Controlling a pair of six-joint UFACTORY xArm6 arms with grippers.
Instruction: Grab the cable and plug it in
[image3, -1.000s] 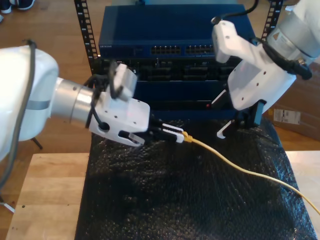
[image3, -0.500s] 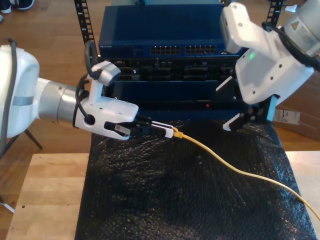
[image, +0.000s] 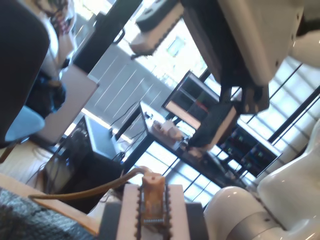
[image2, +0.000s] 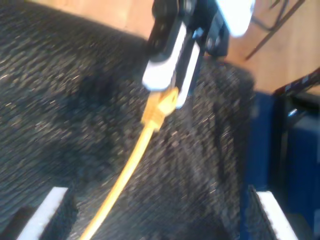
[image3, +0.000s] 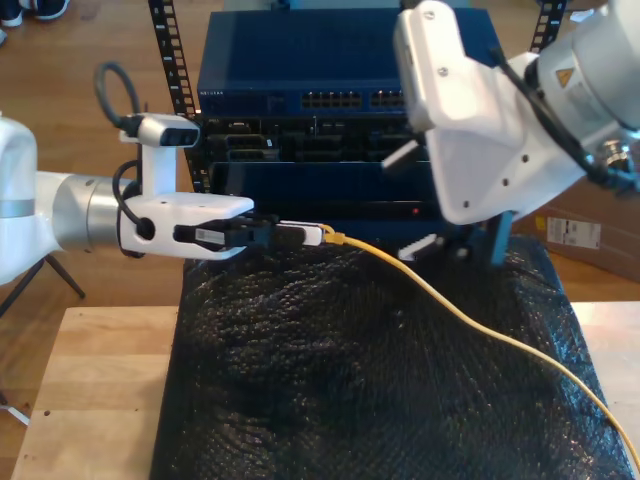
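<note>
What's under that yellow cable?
The cable runs over a black bubbly mat covering a wooden table. My first gripper holds its plug end; what is beneath the mat is hidden.

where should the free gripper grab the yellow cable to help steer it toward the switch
Probably the straight run just behind the plug, a little back from my first gripper, which is shut on the plug end of the cable. There the cable hangs clear above the black mat, so my open second gripper could come down from above, jaws across the cable.
</note>
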